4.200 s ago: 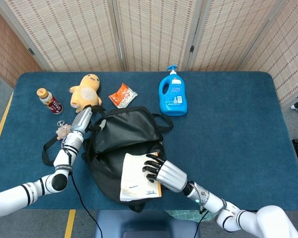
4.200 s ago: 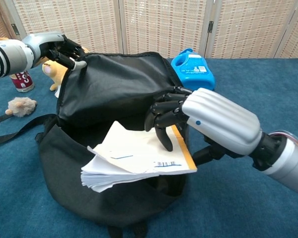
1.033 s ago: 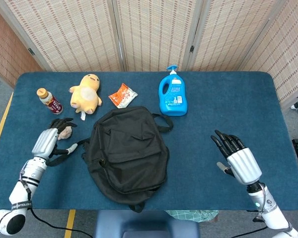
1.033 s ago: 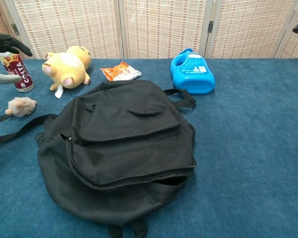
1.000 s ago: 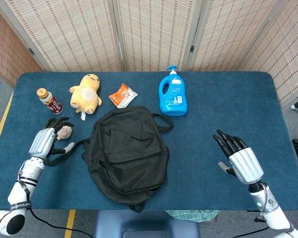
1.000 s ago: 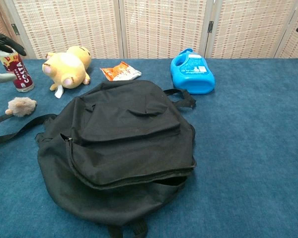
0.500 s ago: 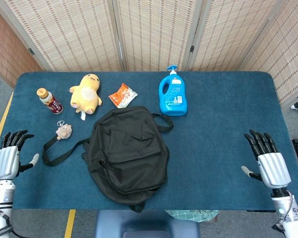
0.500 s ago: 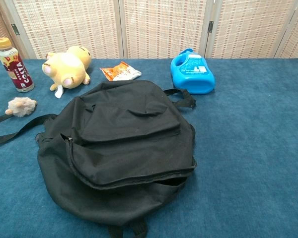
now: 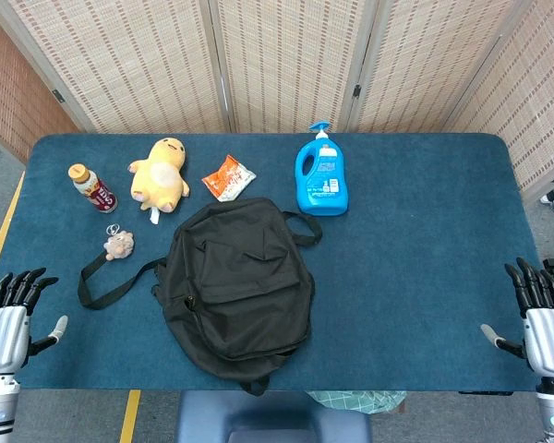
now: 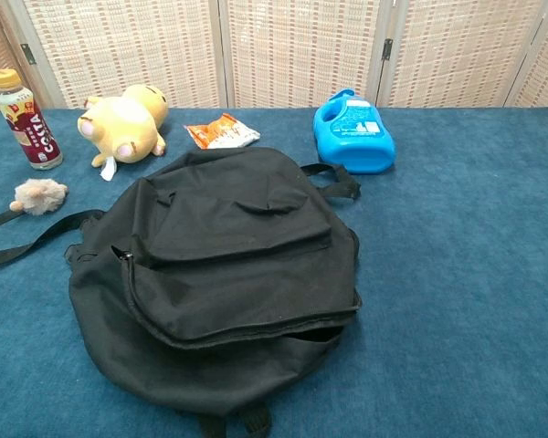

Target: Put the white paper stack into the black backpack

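Black backpack (image 9: 238, 281) lies flat mid-table (image 9: 415, 231), flap down; chest view shows only a narrow gap along its front edge, contents not visible. White paper stack not visible in either view. Left hand (image 9: 7, 318) sits at the table's near-left corner, right hand (image 9: 541, 318) at the near-right corner; both palm-down, fingers spread, holding and touching nothing.
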`<state>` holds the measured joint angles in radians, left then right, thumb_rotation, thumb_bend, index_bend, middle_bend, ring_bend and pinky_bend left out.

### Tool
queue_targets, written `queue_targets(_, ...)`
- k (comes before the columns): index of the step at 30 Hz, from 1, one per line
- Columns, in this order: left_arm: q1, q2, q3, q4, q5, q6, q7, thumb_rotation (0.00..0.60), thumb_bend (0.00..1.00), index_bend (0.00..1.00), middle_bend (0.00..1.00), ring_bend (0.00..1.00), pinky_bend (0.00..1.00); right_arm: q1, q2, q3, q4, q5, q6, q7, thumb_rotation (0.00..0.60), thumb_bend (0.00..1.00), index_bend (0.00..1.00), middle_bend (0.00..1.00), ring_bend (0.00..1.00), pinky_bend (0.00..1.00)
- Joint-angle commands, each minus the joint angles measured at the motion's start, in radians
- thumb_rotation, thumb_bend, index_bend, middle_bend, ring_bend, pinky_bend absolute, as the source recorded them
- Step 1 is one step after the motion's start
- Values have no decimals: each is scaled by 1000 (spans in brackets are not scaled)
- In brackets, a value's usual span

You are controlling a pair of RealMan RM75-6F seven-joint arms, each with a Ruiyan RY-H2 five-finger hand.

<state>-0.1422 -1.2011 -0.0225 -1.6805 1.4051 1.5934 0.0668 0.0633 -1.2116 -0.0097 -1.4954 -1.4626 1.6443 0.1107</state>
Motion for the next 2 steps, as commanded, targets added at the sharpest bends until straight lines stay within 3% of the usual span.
queue_targets(1,10,0,6,-12,9,3,14,600,373,265,166,117,0,-7,-1,5,3,-2,-1,8,600,181,0,35,47,4)
queue_targets(2,12,-1,6,-15,10,-1,18,600,373,265,166,117,0,-8,1,7,3,-5,-5,8,600,180,0,35,47,4)
